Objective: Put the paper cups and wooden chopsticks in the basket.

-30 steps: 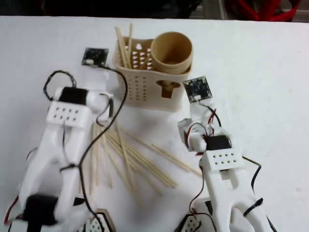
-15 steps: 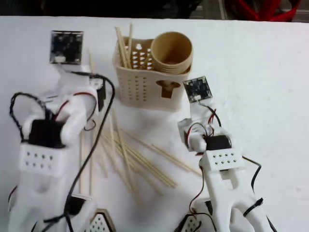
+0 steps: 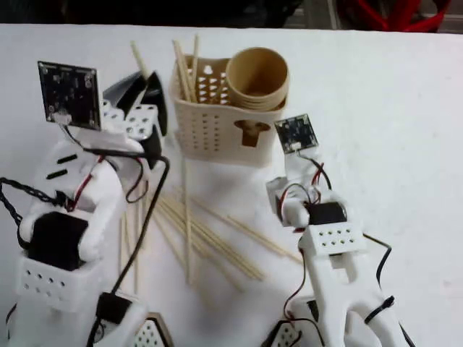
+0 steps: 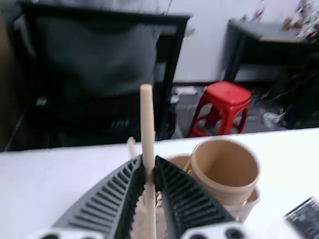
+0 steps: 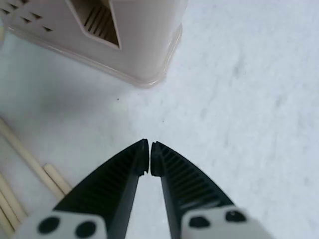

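Note:
My left gripper (image 3: 147, 81) is raised just left of the basket (image 3: 217, 134) and shut on one wooden chopstick (image 3: 137, 56), which stands upright between its fingers (image 4: 174, 194). In the left wrist view the held chopstick (image 4: 147, 124) rises above the gripper (image 4: 149, 167), with the paper cups (image 4: 224, 169) stacked beyond it. The paper cups (image 3: 257, 76) sit in the basket's right half, and a few chopsticks (image 3: 184, 69) lean in its left corner. Several loose chopsticks (image 3: 199, 231) lie on the table between the arms. My right gripper (image 5: 149, 158) is shut on nothing, low over the table in front of the basket (image 5: 129, 45).
The white table (image 3: 391, 108) is open to the right of the basket and behind it. The right arm (image 3: 329, 238) stands close to the basket's front right corner. Cables (image 3: 145, 210) hang from the left arm over the loose chopsticks. A chair and a red stool (image 4: 222, 107) stand beyond the table.
My left arm has lifted from the chopstick pile and swung up beside the basket with one chopstick in its gripper. The right arm has kept still.

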`<move>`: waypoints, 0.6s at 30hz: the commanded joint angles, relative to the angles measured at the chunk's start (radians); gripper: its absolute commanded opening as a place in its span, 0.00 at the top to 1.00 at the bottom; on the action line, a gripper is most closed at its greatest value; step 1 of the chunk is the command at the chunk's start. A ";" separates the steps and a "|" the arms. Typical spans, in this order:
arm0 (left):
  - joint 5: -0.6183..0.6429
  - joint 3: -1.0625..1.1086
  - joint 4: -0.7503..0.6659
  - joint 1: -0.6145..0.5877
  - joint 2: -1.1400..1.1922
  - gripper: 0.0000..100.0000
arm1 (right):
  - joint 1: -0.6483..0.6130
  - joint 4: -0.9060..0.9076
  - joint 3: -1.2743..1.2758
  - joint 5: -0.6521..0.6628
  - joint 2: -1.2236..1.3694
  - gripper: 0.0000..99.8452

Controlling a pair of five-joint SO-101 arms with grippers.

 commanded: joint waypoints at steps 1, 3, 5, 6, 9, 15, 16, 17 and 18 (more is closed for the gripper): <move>0.006 -0.115 -0.081 0.041 -0.015 0.98 | 0.012 -0.015 0.000 -0.009 -0.030 0.98; 0.005 -0.149 -0.120 0.045 0.001 0.98 | 0.008 -0.021 0.005 -0.009 -0.030 0.98; -0.012 -0.169 -0.173 0.045 0.027 0.98 | 0.007 -0.033 0.012 -0.009 -0.030 0.98; -0.043 -0.170 -0.206 0.045 0.042 0.98 | 0.007 -0.045 0.018 -0.009 -0.030 0.98; -0.100 -0.169 -0.298 0.045 0.107 0.98 | 0.010 -0.068 0.031 -0.009 -0.030 0.98; -0.149 -0.169 -0.423 0.039 0.280 0.98 | 0.013 -0.071 0.031 -0.009 -0.031 0.98; -0.161 -0.169 -0.436 0.039 0.312 0.98 | 0.013 -0.071 0.031 -0.009 -0.031 0.98; -0.169 -0.169 -0.445 0.038 0.341 0.98 | 0.013 -0.071 0.031 -0.009 -0.031 0.98; -0.178 -0.169 -0.451 0.038 0.367 0.97 | 0.013 -0.071 0.031 -0.009 -0.031 0.98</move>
